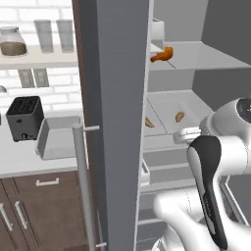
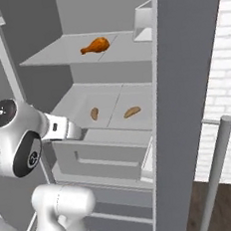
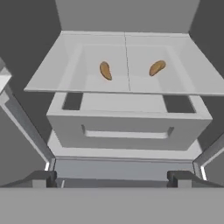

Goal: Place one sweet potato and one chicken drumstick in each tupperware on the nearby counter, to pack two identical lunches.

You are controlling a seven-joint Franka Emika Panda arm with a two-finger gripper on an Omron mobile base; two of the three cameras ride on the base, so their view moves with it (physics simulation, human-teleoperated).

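Left sweet potato [image 3: 105, 70]: on the fridge shelf [image 3: 52, 78], beyond the fingers [image 3: 43, 178], left of centre, long axis near-to-far. Right sweet potato [image 3: 157, 67]: angled. Fingers: wide apart, empty (tupperware [image 1: 56, 139] waits on the tabletop [image 1: 19, 157]).

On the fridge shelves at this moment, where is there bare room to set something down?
Upper shelf: bare on both sides of the chicken drumstick, up to the white bin on the door side. Middle shelf: free strips outside the two sweet potatoes; the gap between them is tighter.
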